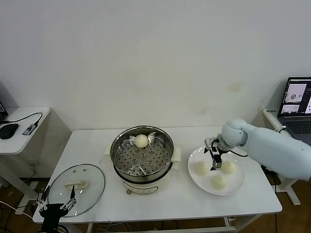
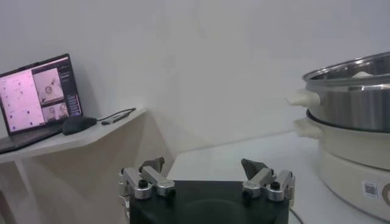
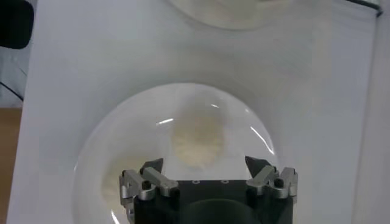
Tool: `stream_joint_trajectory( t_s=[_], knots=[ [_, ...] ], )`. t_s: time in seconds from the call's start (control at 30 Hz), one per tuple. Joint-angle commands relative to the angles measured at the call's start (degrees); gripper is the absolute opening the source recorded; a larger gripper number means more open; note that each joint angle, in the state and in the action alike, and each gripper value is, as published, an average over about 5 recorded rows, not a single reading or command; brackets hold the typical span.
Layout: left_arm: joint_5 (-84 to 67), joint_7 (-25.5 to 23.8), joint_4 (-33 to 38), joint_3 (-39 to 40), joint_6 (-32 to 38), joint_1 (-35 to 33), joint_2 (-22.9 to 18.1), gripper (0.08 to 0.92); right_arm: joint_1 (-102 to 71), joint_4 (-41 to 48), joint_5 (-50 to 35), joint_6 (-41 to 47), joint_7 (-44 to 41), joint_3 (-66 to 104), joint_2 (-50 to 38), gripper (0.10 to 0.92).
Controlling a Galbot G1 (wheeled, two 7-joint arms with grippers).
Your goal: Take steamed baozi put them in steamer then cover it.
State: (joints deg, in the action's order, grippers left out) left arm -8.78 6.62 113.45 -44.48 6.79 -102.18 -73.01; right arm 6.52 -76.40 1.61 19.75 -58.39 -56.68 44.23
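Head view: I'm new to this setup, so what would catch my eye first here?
The shiny steamer at the table's middle stands uncovered, with one baozi on its perforated tray. To its right, the right end effector, open, hangs over a white plate with three more buns. The glass lid lies flat at the table's front left corner, with the open left end effector at its near edge.

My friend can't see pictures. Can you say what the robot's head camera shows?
The open right gripper hovers over three cream-white round buns on a flat white plate. A fourth bun sits in the shiny steel steamer; its glass lid lies beside the idle, open left gripper.
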Motion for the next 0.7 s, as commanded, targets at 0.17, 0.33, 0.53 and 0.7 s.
stream_joint_trajectory(
  t_s=[0.17, 0.33, 0.53, 0.7],
  knots=[
    [-0.22, 0.06, 0.18, -0.23, -0.15, -0.16, 0.05, 0.823, -5.29, 5.08, 2.76, -0.36, 0.18, 3.35, 3.29, 0.823],
    [-0.21, 0.05, 0.18, -0.34, -0.17, -0.25, -0.04, 0.823, -6.53, 6.90, 4.09, -0.54, 0.47, 4.14, 4.29, 0.823],
    [-0.19, 0.04, 0.13, -0.44, -0.18, -0.28, -0.07, 0.823, -7.41, 9.07, 4.93, -1.07, 0.92, 5.14, 5.78, 0.811],
    [-0.21, 0.06, -0.04, -0.53, -0.16, -0.13, -0.08, 0.823, -7.45, 9.72, 5.29, -0.92, 0.91, 5.23, 6.34, 0.750]
  ],
)
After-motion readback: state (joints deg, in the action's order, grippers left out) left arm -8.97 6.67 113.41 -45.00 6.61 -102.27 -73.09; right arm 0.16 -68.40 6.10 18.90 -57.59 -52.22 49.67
